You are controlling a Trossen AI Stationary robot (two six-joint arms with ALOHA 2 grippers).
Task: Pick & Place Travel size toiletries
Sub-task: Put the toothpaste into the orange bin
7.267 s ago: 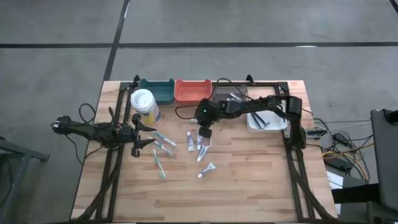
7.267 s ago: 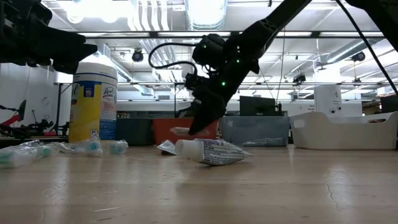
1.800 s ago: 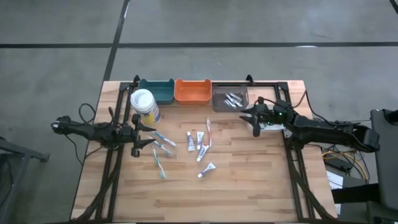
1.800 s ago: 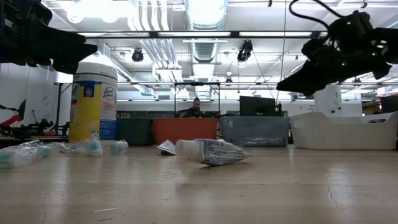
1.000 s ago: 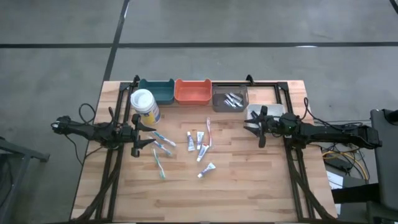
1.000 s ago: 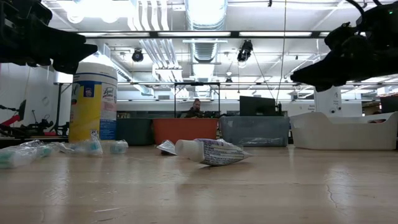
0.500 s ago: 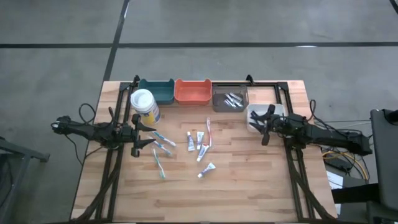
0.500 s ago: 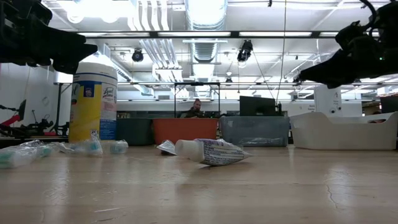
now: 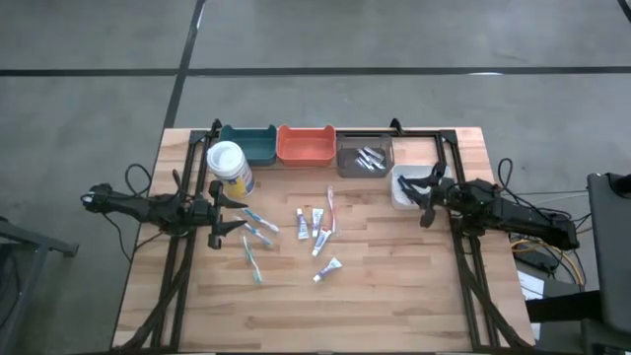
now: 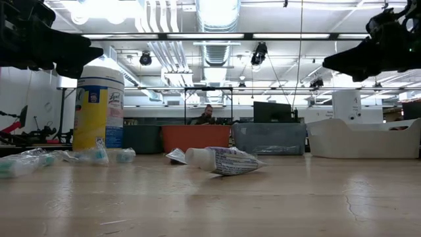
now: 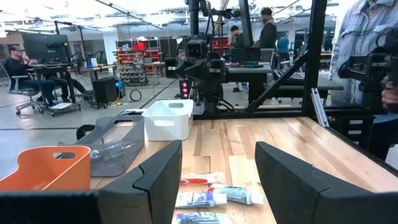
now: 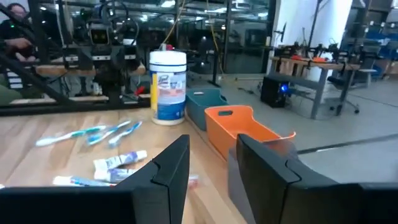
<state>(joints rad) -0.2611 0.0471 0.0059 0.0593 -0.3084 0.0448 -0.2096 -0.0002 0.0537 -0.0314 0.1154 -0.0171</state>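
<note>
Toothbrush [image 9: 330, 209] lies lengthwise, front-to-back.

Along the upper edge of the pale wooden table [image 9: 394, 296] sit a teal bin [image 9: 247, 144], an orange bin [image 9: 306, 144], a grey bin [image 9: 364, 158] and a white bin [image 9: 402, 187]. The wipes canister [image 9: 229, 167] is white with yellow and blue. Three toothbrushes [image 9: 253, 232] are teal-blue and one is red and white, the tubes [image 9: 315, 226] white with blue marks.
</note>
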